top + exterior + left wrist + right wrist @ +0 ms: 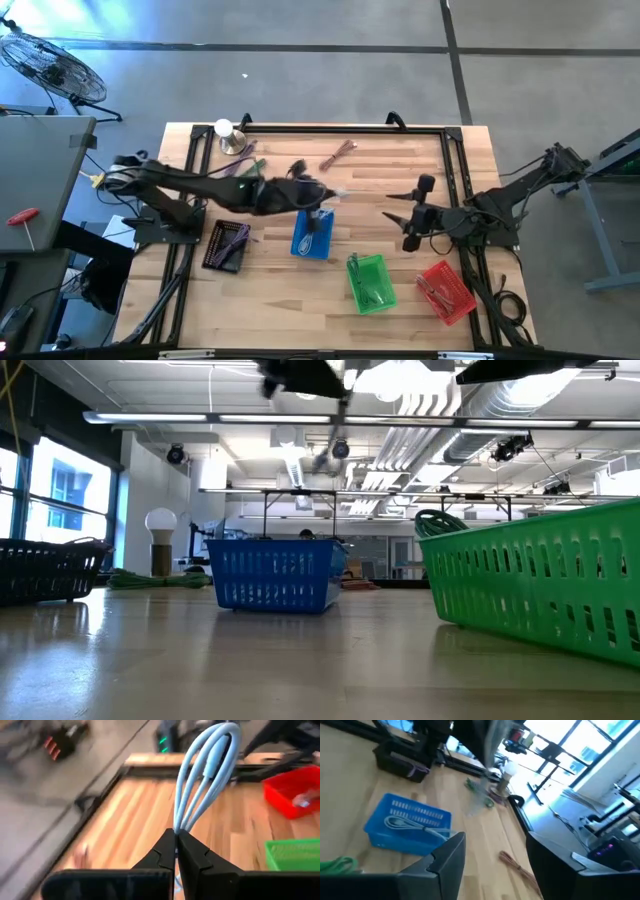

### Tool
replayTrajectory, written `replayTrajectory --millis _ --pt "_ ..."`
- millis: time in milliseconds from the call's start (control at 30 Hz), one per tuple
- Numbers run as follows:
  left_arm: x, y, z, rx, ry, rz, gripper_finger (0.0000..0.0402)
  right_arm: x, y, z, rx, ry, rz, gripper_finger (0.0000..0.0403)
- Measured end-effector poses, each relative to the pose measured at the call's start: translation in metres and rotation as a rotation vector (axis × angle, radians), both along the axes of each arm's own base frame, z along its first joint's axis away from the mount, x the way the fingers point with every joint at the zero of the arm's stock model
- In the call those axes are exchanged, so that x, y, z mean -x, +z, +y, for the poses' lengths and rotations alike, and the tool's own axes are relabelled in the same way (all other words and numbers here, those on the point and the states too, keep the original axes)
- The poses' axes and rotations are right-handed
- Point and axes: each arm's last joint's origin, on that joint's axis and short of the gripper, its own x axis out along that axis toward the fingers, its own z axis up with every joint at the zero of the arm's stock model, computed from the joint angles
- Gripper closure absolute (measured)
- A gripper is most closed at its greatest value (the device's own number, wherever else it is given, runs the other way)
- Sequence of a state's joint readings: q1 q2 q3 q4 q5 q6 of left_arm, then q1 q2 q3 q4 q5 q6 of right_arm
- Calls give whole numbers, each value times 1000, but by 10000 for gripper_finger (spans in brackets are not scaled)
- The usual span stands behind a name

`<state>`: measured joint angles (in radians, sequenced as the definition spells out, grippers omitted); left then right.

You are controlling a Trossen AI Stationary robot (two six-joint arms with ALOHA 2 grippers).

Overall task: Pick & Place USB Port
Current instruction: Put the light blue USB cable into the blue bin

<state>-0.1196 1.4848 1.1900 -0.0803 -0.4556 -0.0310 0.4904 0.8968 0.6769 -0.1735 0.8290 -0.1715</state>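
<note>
My left gripper (322, 192) hangs over the middle of the table, above the blue basket's (312, 236) far side, shut on a looped light-blue USB cable (207, 767). In the low view the cable (335, 435) shows as a blur high over the blue basket (275, 573). Another pale cable (405, 824) lies inside the blue basket (380, 836). My right gripper (400, 222) stands open to the right of the basket, with nothing between its fingers (447, 855). My left gripper pinches the gathered strands of the cable bundle at one end (177, 827) between its two fingers. The loops stick out forward past the fingertips, toward the table's right side. The cable is lifted clear of the table and the baskets.
A black basket (225, 246) stands left of the blue one; a green basket (368, 283) and a red basket (445, 292) stand near the front right. Loose cables lie at the back: brown (340, 152), green and purple (240, 168). A bulb (224, 130) stands far left.
</note>
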Motion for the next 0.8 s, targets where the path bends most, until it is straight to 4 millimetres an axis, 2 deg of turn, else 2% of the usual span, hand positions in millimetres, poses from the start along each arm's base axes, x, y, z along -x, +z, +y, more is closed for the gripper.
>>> replayTrajectory --millis 167,300,467,800 --pt "32 -9 -27 188 256 76 401 3 -1 -2 8 -15 18 211" --pt "48 -22 -49 301 360 111 402 4 -1 -4 17 -37 17 219" --pt "44 -39 -70 395 403 92 401 6 0 -6 45 -54 24 230" --pt "21 -57 -80 472 371 55 401 6 -3 -3 9 55 62 245"
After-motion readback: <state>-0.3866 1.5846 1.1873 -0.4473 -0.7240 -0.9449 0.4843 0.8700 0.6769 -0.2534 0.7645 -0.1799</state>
